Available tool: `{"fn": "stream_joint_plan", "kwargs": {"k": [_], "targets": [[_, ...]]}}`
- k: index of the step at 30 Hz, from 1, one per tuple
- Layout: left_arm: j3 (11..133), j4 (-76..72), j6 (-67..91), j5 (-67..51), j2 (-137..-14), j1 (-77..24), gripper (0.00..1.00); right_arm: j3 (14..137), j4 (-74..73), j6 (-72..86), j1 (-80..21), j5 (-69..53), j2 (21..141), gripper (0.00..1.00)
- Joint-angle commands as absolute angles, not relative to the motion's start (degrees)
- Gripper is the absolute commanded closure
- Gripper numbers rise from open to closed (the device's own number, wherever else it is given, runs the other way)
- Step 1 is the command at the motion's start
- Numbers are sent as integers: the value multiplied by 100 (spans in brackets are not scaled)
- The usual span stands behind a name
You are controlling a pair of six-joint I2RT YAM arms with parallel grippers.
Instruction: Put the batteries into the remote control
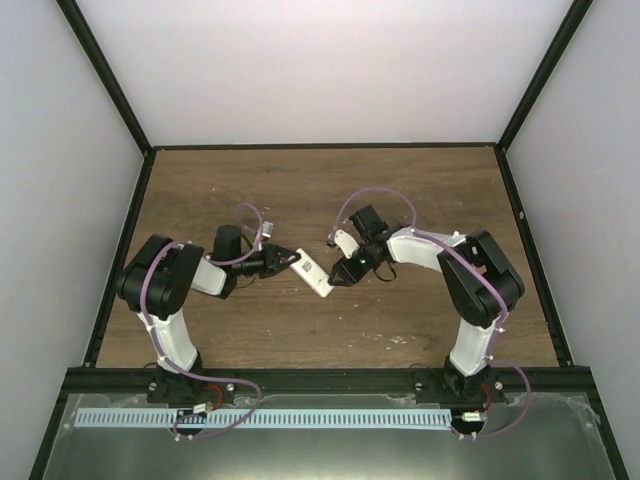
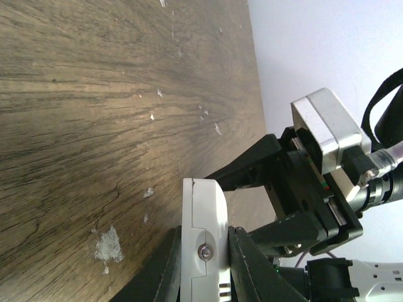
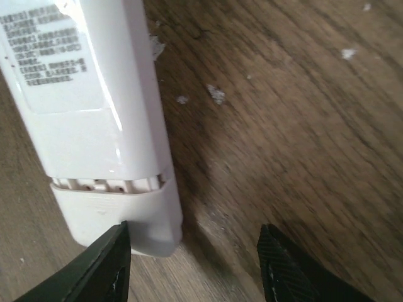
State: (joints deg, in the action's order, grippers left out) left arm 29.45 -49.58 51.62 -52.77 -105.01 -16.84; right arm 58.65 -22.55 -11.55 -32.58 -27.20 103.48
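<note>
My left gripper [image 1: 287,262] is shut on the white remote control [image 1: 312,273], which it holds just above the wooden table. The left wrist view shows the remote's end [image 2: 203,217] pinched between both fingers. The right wrist view shows the remote's back [image 3: 82,113], with a printed label. Its end cover section [image 3: 116,214] stands slightly apart, with a narrow gap. My right gripper [image 1: 346,272] is open at that end of the remote. In its own view [image 3: 195,267] its left finger [image 3: 104,270] is just below the cover. The batteries are not in view.
The wooden table [image 1: 420,190] has scattered white specks. Black frame posts and pale walls enclose it. The right arm's wrist and camera [image 2: 327,135] are close in front of the left gripper.
</note>
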Motion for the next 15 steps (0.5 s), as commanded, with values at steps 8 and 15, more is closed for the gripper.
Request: {"fn": "stream_joint_plan", "kwargs": {"k": [8,15], "targets": [[3021,-4808,5035,-5526,-10569,-1758,100,5388,-1987,-676,-3254,-2233,9228,53],[3075,-4777,5032,-5531,-10565,-1758,100,5189,-1906,-466,-3627,-2486,9370,55]]}}
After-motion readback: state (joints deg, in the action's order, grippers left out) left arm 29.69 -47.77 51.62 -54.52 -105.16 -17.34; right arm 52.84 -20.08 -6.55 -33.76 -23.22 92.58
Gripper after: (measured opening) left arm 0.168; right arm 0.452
